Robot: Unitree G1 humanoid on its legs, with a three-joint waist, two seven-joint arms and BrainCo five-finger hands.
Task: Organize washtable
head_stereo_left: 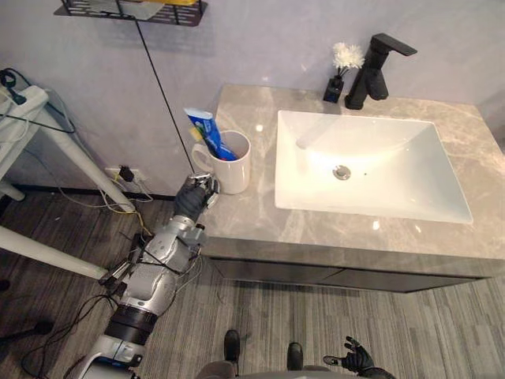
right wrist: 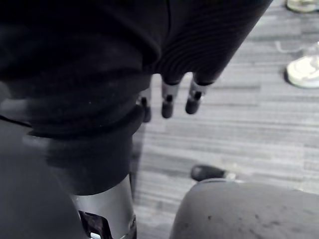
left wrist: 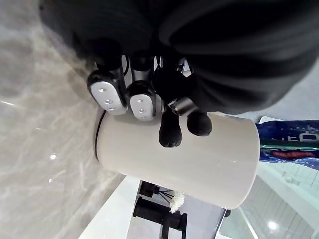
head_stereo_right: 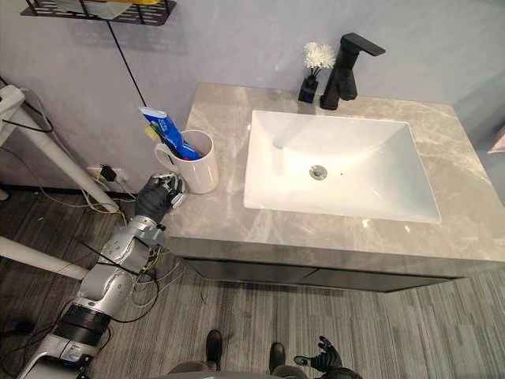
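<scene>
A white mug stands near the left end of the grey marble counter, with a blue toothpaste tube sticking out of it. My left hand is at the counter's edge just in front of the mug's handle. Its fingers are curled, dark tips against the mug's wall, not wrapped round it. My right hand hangs low over the floor with straight, relaxed fingers.
A white sink fills the counter's middle, with a black faucet and a small black holder with a white tuft behind it. A white stand is at left; a wire shelf hangs above.
</scene>
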